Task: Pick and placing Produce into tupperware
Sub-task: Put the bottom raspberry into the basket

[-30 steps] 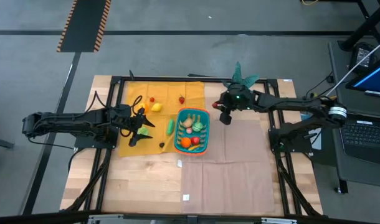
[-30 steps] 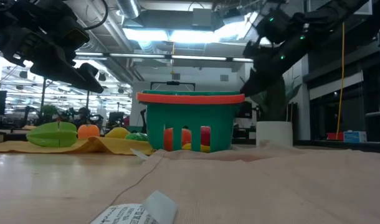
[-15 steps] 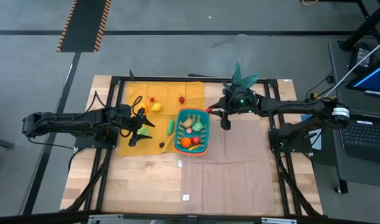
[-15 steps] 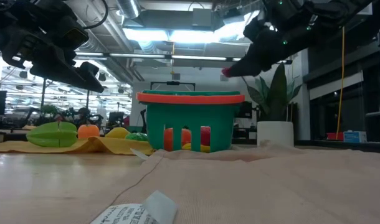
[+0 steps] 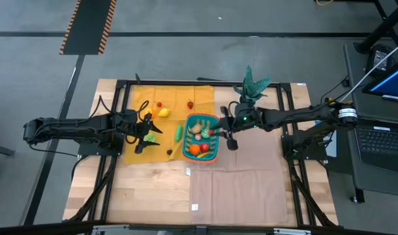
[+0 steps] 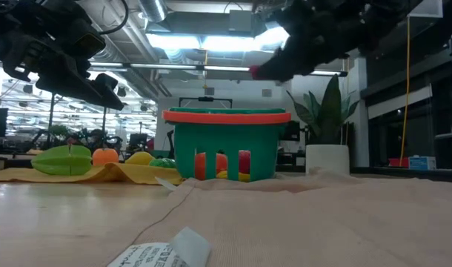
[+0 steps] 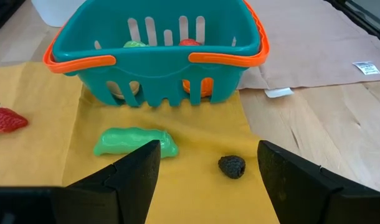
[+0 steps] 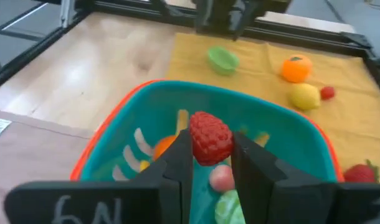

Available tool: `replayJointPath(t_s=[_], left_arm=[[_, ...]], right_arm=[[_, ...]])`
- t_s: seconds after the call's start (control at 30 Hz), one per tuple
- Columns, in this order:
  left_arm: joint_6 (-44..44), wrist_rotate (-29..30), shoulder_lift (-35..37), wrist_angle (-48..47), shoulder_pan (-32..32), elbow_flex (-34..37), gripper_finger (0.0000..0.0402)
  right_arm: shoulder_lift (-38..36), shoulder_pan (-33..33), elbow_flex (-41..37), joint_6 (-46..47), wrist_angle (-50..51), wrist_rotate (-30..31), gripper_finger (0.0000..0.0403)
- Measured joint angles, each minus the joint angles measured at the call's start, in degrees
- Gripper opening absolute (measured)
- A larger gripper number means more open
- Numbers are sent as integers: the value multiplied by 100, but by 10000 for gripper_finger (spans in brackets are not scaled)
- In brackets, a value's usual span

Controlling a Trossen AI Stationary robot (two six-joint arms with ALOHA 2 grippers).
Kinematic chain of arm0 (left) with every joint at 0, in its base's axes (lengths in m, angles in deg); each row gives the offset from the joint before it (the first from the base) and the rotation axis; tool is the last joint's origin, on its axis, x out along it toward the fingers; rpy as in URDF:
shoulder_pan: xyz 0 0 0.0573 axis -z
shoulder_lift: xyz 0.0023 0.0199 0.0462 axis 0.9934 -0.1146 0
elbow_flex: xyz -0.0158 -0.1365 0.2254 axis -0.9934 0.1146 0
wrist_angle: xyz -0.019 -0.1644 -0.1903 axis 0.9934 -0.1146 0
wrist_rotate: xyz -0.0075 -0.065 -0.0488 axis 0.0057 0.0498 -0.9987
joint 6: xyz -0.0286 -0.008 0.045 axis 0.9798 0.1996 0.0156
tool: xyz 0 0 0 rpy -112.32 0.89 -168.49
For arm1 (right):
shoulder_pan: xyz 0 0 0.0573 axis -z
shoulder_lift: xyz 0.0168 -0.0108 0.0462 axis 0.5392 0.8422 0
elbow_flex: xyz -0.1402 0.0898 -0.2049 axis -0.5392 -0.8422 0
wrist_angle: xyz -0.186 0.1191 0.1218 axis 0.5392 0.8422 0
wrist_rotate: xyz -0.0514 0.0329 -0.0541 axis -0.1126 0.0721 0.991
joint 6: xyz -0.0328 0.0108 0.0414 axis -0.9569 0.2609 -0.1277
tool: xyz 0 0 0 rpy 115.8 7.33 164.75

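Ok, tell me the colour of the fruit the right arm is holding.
Red: a bumpy raspberry between the right gripper jaws, clearest in the right wrist view.

Right gripper [image 8: 210, 163] is out over the basket's edge, fingers clamped tight; left gripper [image 7: 205, 168] hangs wide apart, arm waiting.

overhead, table-level, two wrists share basket [image 5: 201, 137].

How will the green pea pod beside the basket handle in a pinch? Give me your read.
The green pea pod lies flat on the yellow cloth, so it probably won't roll. It looks like smooth moulded plastic: likely light, stiff, perhaps slippery. Its long, lumpy shape suggests pinching across the narrow width.
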Motion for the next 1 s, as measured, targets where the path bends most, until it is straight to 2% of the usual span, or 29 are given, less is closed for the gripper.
replayJointPath(t_s=[0.17, 0.47, 0.67, 0.9, 1.0], left_arm=[[2, 0, -1, 0, 2, 0, 261], [-8, -2, 0, 0, 4, 0, 261], [-9, -2, 0, -9, 3, 0, 261], [-11, -4, -1, -18, 4, 0, 261], [-15, -4, -1, -21, 4, 0, 261]], right_arm=[[389, -92, 342, 30, 5, 234, 90], [1114, -264, 1038, 30, 73, 261, 90], [1516, -358, 1926, 30, 1555, 648, 91], [2196, -424, 3044, 75, 3233, 664, 91], [2489, -417, 3390, 58, 3607, 669, 91]])
